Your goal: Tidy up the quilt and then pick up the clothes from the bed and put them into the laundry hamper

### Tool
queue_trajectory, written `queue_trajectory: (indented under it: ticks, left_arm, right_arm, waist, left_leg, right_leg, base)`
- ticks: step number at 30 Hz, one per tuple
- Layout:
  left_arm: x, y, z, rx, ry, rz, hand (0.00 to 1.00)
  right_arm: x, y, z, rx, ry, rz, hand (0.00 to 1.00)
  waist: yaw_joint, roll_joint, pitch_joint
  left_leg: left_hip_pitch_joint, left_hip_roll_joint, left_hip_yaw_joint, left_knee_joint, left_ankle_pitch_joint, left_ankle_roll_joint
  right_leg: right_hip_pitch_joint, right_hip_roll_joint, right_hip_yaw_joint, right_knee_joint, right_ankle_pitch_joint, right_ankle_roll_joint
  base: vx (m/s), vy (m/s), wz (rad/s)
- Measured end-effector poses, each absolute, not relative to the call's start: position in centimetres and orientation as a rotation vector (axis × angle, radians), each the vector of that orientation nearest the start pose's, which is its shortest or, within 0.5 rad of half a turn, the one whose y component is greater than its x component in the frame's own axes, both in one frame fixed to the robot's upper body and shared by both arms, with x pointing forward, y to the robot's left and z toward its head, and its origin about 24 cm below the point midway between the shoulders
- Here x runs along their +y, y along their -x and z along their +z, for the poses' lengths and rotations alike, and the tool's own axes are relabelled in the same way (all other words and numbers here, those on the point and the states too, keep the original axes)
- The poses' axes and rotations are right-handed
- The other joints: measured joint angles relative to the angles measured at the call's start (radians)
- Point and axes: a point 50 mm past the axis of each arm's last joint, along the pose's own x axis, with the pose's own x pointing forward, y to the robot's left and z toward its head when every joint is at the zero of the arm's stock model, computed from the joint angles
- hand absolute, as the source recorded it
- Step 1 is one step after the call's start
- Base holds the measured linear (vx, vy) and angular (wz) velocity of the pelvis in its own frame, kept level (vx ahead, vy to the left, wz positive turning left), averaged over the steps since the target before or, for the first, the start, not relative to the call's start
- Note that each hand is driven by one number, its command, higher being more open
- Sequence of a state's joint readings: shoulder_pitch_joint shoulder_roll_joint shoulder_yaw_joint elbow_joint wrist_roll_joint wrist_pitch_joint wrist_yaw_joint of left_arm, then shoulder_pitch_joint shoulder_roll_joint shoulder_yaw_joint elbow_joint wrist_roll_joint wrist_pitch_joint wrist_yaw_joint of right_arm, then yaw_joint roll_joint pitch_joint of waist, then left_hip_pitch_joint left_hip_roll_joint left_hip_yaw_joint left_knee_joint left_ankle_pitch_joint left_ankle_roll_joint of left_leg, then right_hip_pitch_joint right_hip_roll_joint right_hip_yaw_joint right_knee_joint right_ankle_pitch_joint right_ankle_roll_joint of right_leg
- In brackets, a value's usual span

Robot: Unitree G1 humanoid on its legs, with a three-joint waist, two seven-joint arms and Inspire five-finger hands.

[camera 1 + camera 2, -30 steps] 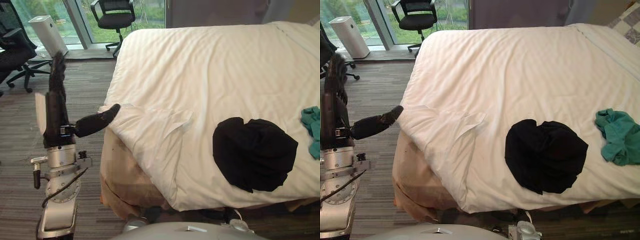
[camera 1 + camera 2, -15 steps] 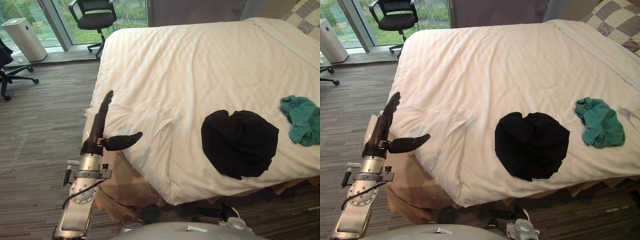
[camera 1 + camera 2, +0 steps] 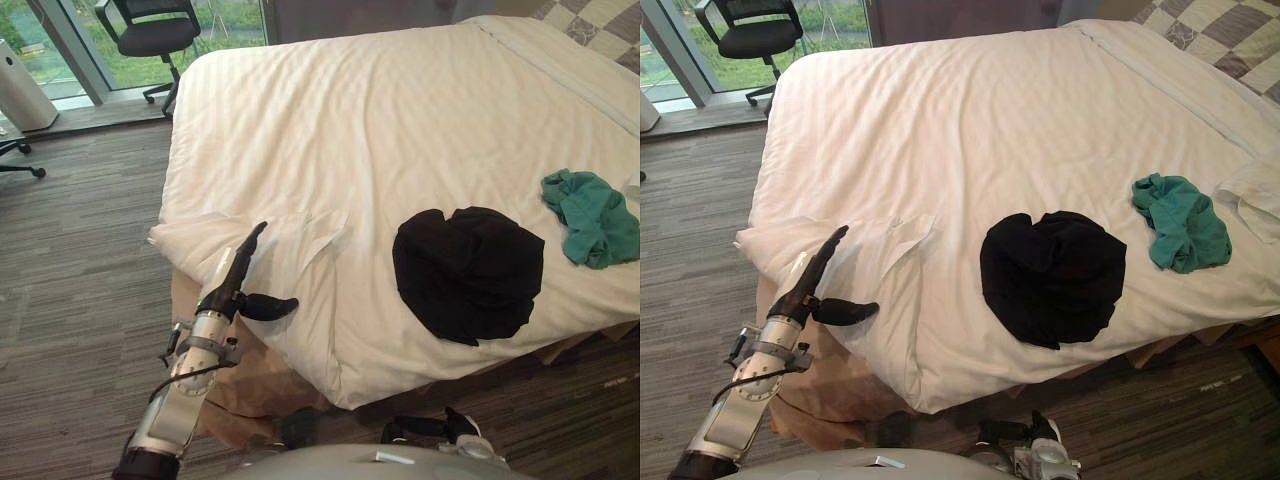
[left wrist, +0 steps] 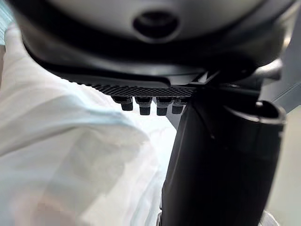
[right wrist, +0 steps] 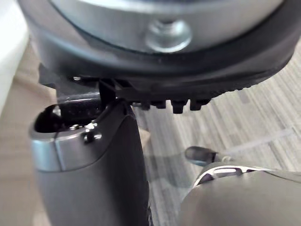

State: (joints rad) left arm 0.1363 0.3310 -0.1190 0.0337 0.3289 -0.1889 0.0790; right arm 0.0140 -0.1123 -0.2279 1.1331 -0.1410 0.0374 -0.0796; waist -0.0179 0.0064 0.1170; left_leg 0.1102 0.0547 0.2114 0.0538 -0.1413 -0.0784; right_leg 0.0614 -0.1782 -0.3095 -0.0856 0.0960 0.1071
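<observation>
A white quilt point(image 3: 400, 120) covers the bed, and its near-left corner point(image 3: 290, 240) lies rumpled and folded over. My left hand point(image 3: 236, 278) is open at that corner, fingers straight and pointing up the bed, thumb point(image 3: 270, 305) spread against the quilt's hanging edge. In the left wrist view the thumb point(image 4: 216, 165) stands beside white quilt cloth point(image 4: 70, 155). A black garment point(image 3: 468, 270) lies crumpled near the bed's near side. A teal garment point(image 3: 592, 215) lies further right. My right hand point(image 5: 89, 179) hangs open over the floor, holding nothing.
A checkered pillow point(image 3: 1210, 25) and a white pillow point(image 3: 1255, 190) lie at the bed's right. An office chair point(image 3: 150, 30) and a white air purifier point(image 3: 15, 95) stand by the window, far left. Grey striped carpet point(image 3: 80, 260) runs along the bed's left side.
The camera has turned right, bringing the teal garment and pillows into view. My left arm has come down from upright beside the bed to the quilt's folded corner, hand still open.
</observation>
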Motion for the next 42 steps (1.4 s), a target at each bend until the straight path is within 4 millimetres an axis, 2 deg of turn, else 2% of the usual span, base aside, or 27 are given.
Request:
queue_trajectory:
  ticks: [5, 6, 11, 16, 20, 24, 28, 31, 33, 37, 38, 39, 41, 42]
  left_arm:
    - [18.0, -23.1, 1.8, -0.017, -0.682, -0.149, 1.0]
    - [17.8, -23.4, 1.7, -0.015, -0.71, -0.163, 0.0]
    - [18.1, -24.3, 0.3, 0.041, -0.8, -0.206, 0.0]
    - [18.6, -26.5, 0.2, 0.059, -0.859, -0.194, 0.0]
    - [19.0, -26.5, 0.0, 0.085, -0.867, -0.186, 0.0]
    - [19.5, -26.3, -0.1, 0.097, -0.864, -0.176, 0.0]
    - [20.3, -25.1, -0.1, 0.109, -0.802, -0.139, 0.0]
    - [20.9, -23.4, -0.5, 0.141, -0.681, -0.091, 0.0]
    - [21.1, -22.3, -0.9, 0.162, -0.616, -0.052, 0.0]
    - [21.9, -19.3, -2.8, 0.257, -0.395, 0.085, 0.0]
    - [22.1, -18.8, -3.1, 0.267, -0.351, 0.113, 1.0]
    - [22.4, -17.6, -3.8, 0.293, -0.272, 0.176, 1.0]
    - [22.6, -16.7, -5.0, 0.333, -0.184, 0.241, 1.0]
    - [22.4, -16.2, -5.6, 0.348, -0.14, 0.281, 1.0]
  right_arm:
    - [-22.3, -9.5, -16.1, 1.186, 0.134, -0.295, 1.0]
    - [-22.3, -9.5, -16.1, 1.188, 0.128, -0.3, 1.0]
    - [-22.2, -9.6, -16.1, 1.187, 0.12, -0.307, 1.0]
    - [-22.3, -10.4, -15.9, 1.171, 0.122, -0.307, 1.0]
    - [-22.1, -11.2, -15.7, 1.151, 0.124, -0.298, 1.0]
    - [-22.1, -11.4, -15.6, 1.143, 0.132, -0.29, 1.0]
    - [-22.0, -11.4, -15.7, 1.146, 0.148, -0.274, 1.0]
    - [-21.9, -11.3, -15.7, 1.151, 0.18, -0.246, 1.0]
    - [-21.8, -11.4, -15.7, 1.148, 0.184, -0.238, 1.0]
    - [-21.7, -11.5, -15.7, 1.149, 0.182, -0.229, 1.0]
    - [-21.7, -11.4, -15.7, 1.149, 0.182, -0.228, 1.0]
    - [-21.7, -11.8, -15.6, 1.139, 0.18, -0.225, 1.0]
    - [-21.9, -12.2, -15.4, 1.128, 0.184, -0.219, 1.0]
    - [-22.1, -12.3, -15.4, 1.124, 0.188, -0.221, 1.0]
  waist:
    - [-0.023, 0.005, 0.01]
    - [-0.028, 0.005, 0.013]
    - [-0.043, 0.005, 0.016]
    - [-0.045, 0.008, 0.027]
    - [-0.063, 0.009, 0.032]
    - [-0.066, 0.005, 0.048]
    - [-0.067, -0.002, 0.052]
    - [-0.066, -0.004, 0.057]
    - [-0.055, -0.007, 0.059]
    - [-0.014, -0.01, 0.063]
    - [-0.008, -0.01, 0.063]
    - [0.007, -0.004, 0.068]
    - [0.028, 0.007, 0.074]
    - [0.03, 0.012, 0.08]
  left_leg:
    - [-0.008, -0.01, 0.019, -0.015, 0.002, 0.004]
    - [-0.007, -0.01, 0.021, -0.018, 0.002, 0.004]
    - [0.001, -0.011, 0.031, -0.024, -0.001, 0.007]
    - [0.004, -0.018, 0.031, -0.022, -0.003, 0.01]
    - [0.008, -0.026, 0.03, -0.02, -0.003, 0.012]
    - [0.024, -0.026, 0.027, -0.02, -0.003, 0.015]
    - [0.028, -0.026, 0.023, -0.02, -0.002, 0.017]
    - [0.04, -0.025, 0.0, -0.02, -0.001, 0.018]
    - [0.039, -0.027, -0.011, -0.019, 0.001, 0.021]
    - [0.039, -0.028, -0.032, -0.004, 0.001, 0.022]
    - [0.038, -0.028, -0.032, -0.003, 0.001, 0.022]
    - [0.036, -0.03, -0.033, 0.001, 0.002, 0.023]
    - [0.017, -0.037, -0.044, 0.02, 0.0, 0.026]
    - [-0.015, -0.047, -0.059, 0.048, -0.007, 0.034]
  right_leg:
    - [-0.027, -0.009, 0.017, 0.0, 0.005, 0.007]
    - [-0.028, -0.01, 0.016, 0.0, 0.006, 0.008]
    - [-0.027, -0.011, 0.013, 0.0, 0.012, 0.01]
    - [-0.024, -0.013, -0.002, -0.001, 0.028, 0.009]
    - [-0.019, -0.021, -0.008, -0.001, 0.028, 0.01]
    - [-0.001, -0.022, -0.015, -0.001, 0.028, 0.01]
    - [0.004, -0.022, -0.018, 0.002, 0.028, 0.01]
    - [0.031, -0.022, -0.045, 0.004, 0.028, 0.01]
    - [0.038, -0.026, -0.057, 0.004, 0.029, 0.011]
    - [0.062, -0.029, -0.076, 0.005, 0.029, 0.011]
    - [0.062, -0.029, -0.076, 0.005, 0.029, 0.011]
    - [0.063, -0.033, -0.077, 0.005, 0.029, 0.011]
    - [0.063, -0.047, -0.098, 0.005, 0.027, 0.014]
    - [0.062, -0.064, -0.127, 0.005, 0.017, 0.026]
  base:
    - [0.0, 0.022, -0.1]
    - [0.0, 0.0, 0.0]
    - [0.0, 0.003, -0.05]
    - [-0.04, -0.012, 0.0]
    - [-0.06, -0.022, -0.01]
    - [-0.05, -0.029, 0.01]
    - [-0.03, -0.028, 0.02]
    - [-0.03, -0.031, 0.19]
    - [-0.03, -0.023, 0.22]
    - [-0.05, -0.023, 0.18]
    - [-0.07, -0.025, 0.02]
    - [-0.07, -0.018, -0.01]
    - [-0.09, -0.022, 0.24]
    - [-0.1, -0.028, 0.49]
